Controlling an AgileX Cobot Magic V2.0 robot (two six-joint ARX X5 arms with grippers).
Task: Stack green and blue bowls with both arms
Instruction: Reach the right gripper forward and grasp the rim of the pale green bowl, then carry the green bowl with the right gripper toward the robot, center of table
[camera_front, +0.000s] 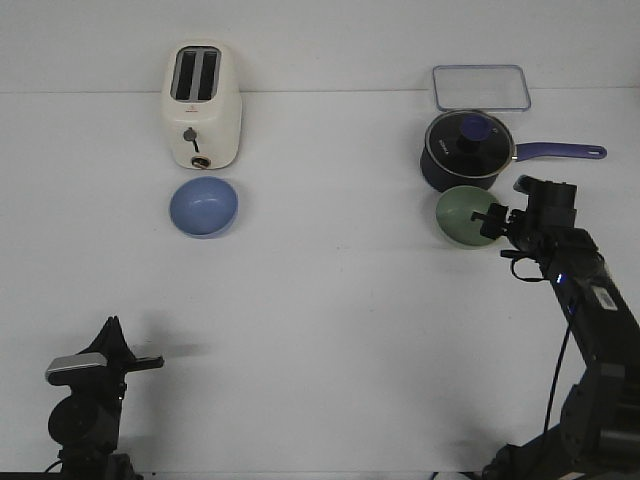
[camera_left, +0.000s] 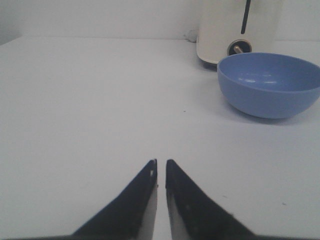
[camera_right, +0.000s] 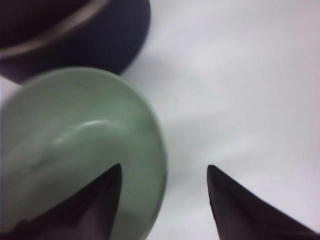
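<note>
Our right claw (camera_front: 492, 219) is spread wide, one finger over the rim of the pale green bowl (camera_front: 463, 214), which sits just before the navy saucepan (camera_front: 466, 150). Our left claw (camera_left: 161, 167) is pinched nearly closed, grasping nothing, well apart from the smooth periwinkle blue bowl (camera_front: 204, 207) on the table (camera_front: 330, 300) by the toaster (camera_front: 201, 105).

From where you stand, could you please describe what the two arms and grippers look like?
Both arms are black and jointed. The left gripper has two dark, pointed, wedge-shaped fingers, and a silver-grey block sits on its wrist. The right gripper has the same fingers. Black cables and a small blue light show on the right arm.
</note>
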